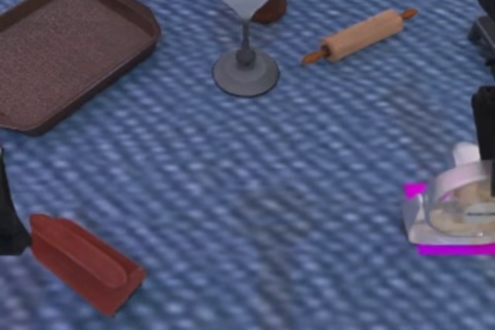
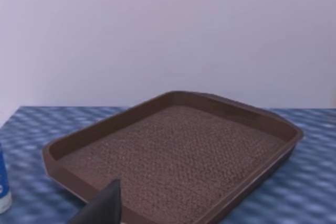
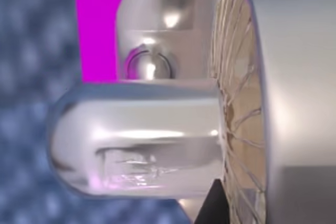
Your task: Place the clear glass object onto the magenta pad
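The clear glass fan [image 1: 452, 210] stands upright on the magenta pad [image 1: 456, 250] at the table's right edge, and magenta strips show along its near side and at its left corner. My right gripper [image 1: 489, 185] comes down from above onto the rim of the fan's round grille and is shut on it. In the right wrist view the motor housing and grille of the fan fill the picture, with the pad [image 3: 100, 24] behind them and one dark fingertip [image 3: 214, 205] against the rim. My left gripper [image 1: 8, 226] is parked at the left edge, open.
A brown tray [image 1: 69, 44] lies at the back left and shows again in the left wrist view [image 2: 173, 98]. A tall frosted wine glass [image 1: 246, 75] stands at the back middle, with a wooden rolling pin [image 1: 360, 35] to its right. A red-brown block [image 1: 85, 262] lies front left.
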{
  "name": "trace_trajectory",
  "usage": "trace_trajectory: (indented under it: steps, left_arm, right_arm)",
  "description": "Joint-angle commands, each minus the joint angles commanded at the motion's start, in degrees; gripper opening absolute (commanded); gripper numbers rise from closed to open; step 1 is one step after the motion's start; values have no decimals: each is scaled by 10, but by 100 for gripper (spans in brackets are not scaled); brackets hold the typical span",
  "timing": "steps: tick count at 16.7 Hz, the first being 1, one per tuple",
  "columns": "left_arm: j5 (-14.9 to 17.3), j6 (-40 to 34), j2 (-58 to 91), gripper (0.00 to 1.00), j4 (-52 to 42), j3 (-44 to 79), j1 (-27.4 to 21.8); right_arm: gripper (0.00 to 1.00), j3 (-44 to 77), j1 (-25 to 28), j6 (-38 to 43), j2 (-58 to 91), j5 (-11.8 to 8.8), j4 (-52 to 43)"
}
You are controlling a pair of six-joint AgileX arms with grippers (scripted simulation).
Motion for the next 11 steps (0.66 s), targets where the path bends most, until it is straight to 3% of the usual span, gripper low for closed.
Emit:
trace_trajectory:
  steps: [5,11]
  left_arm:
    - [0,0,0,100,0,0,0]
    - [0,0,0,100,0,0,0]
  right_arm:
    - [98,0,0,0,0,0,0]
    - [100,0,0,0,0,0,0]
